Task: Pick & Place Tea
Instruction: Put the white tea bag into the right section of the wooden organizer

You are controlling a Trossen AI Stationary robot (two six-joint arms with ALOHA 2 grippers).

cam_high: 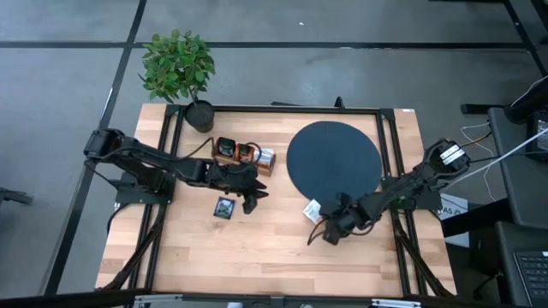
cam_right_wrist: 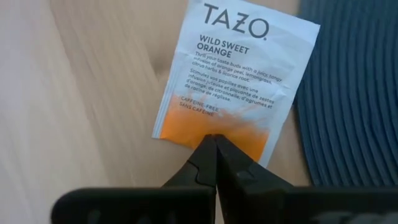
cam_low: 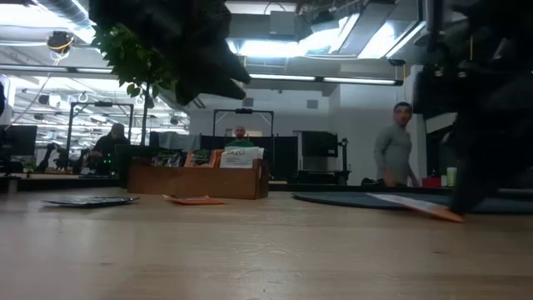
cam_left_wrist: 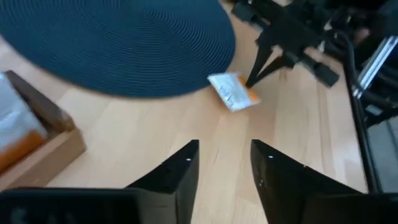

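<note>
Pinching the orange edge of a white-and-orange sachet [cam_right_wrist: 236, 81], the right gripper [cam_right_wrist: 214, 140] has its two dark fingers pressed tight together on the packet; the sachet is held a little above the wooden table [cam_high: 274, 248] just off the rim of the big black round mat [cam_high: 334, 158], and from above it shows as a small pale square [cam_high: 312, 209] with the right gripper [cam_high: 332, 229] right beside it; seen level with the table top, the packet looks tipped, one orange corner [cam_low: 445, 215] near the wood.

Over on the other side, the left gripper [cam_high: 251, 200] hangs above the table in front of the wooden tray [cam_high: 244, 156]; its fingers [cam_left_wrist: 180, 174] stand apart with bare wood between them and nothing held; a dark sachet with green [cam_high: 225, 208] lies flat on the table just beside it.

More sachets stand in the tray's compartments, red-orange and white among them; a potted plant [cam_high: 178, 68] sits at the table's far left corner; beyond the table, people stand about the room [cam_low: 401, 150].
</note>
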